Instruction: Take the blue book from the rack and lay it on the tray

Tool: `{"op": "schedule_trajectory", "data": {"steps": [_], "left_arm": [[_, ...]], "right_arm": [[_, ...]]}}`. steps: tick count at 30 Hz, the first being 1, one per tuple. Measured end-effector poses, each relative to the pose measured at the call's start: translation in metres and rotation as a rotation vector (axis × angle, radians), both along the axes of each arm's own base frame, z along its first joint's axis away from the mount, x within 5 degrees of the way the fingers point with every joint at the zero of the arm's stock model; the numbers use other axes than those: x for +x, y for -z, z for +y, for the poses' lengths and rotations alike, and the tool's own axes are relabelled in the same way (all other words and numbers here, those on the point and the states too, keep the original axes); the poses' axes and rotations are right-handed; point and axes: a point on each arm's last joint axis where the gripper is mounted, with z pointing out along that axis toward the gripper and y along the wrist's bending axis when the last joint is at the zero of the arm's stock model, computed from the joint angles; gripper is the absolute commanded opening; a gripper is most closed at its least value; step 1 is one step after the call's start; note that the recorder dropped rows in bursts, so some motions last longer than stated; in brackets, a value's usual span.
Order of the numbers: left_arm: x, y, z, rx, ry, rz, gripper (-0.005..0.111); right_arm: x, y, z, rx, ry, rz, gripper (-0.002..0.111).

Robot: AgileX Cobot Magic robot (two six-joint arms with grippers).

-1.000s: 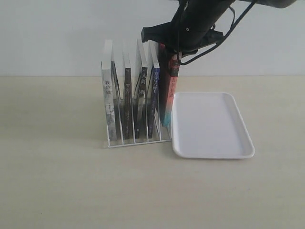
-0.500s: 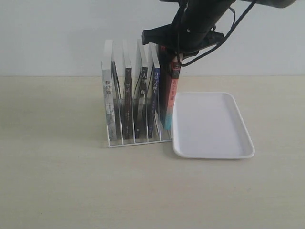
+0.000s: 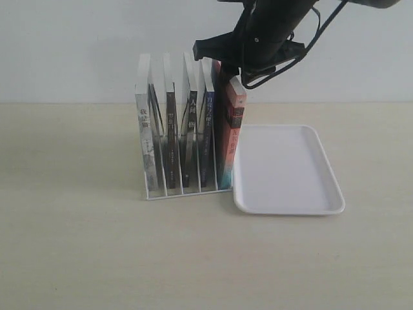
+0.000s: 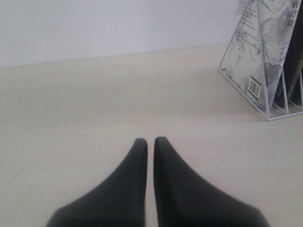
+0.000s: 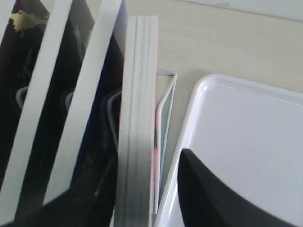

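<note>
The blue book (image 3: 210, 129) stands upright in the white wire rack (image 3: 187, 192), its dark blue spine facing out, second from the right; in the right wrist view its page edge (image 5: 86, 94) shows. My right gripper (image 3: 231, 76) hangs over the rack's right end. It is open astride the red-and-teal-spined book (image 5: 137, 118), one finger apart from that book on the tray side. The white tray (image 3: 284, 168) lies flat just right of the rack with nothing on it. My left gripper (image 4: 150, 140) is shut on nothing over bare table, out of the exterior view.
Black-spined books (image 3: 171, 135) and a grey-white book (image 3: 146, 135) fill the other slots. In the left wrist view the rack's end (image 4: 265, 113) stands off to one side. The tray rim (image 5: 189, 123) nearly touches the rack wire (image 5: 166, 94).
The right gripper's jaws have widened. The red-and-teal-spined book, tilted and slightly raised before, has dropped upright into the rack's right end slot.
</note>
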Motion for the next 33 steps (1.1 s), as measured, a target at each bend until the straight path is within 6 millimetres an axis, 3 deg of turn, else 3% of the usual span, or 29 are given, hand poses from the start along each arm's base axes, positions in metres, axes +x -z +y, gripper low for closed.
{"op": "schedule_trajectory", "data": {"steps": [5, 19, 22, 26, 29, 33], "left_arm": [[0.0, 0.0, 0.0, 0.0, 0.0, 0.0, 0.005], [0.0, 0.0, 0.0, 0.0, 0.0, 0.0, 0.005], [0.0, 0.0, 0.0, 0.0, 0.0, 0.0, 0.005], [0.0, 0.0, 0.0, 0.0, 0.0, 0.0, 0.005], [0.0, 0.0, 0.0, 0.0, 0.0, 0.0, 0.005], [0.0, 0.0, 0.0, 0.0, 0.0, 0.0, 0.005]], "right_arm": [[-0.004, -0.008, -0.002, 0.0, 0.001, -0.001, 0.039], [-0.033, -0.071, -0.016, 0.048, -0.032, -0.083, 0.039], [-0.038, -0.073, -0.009, 0.118, -0.078, -0.047, 0.039], [-0.046, -0.07, 0.017, 0.159, -0.149, -0.059, 0.039], [-0.045, -0.058, 0.029, 0.16, -0.141, -0.032, 0.039], [-0.034, -0.038, 0.031, 0.11, -0.094, -0.01, 0.039]]}}
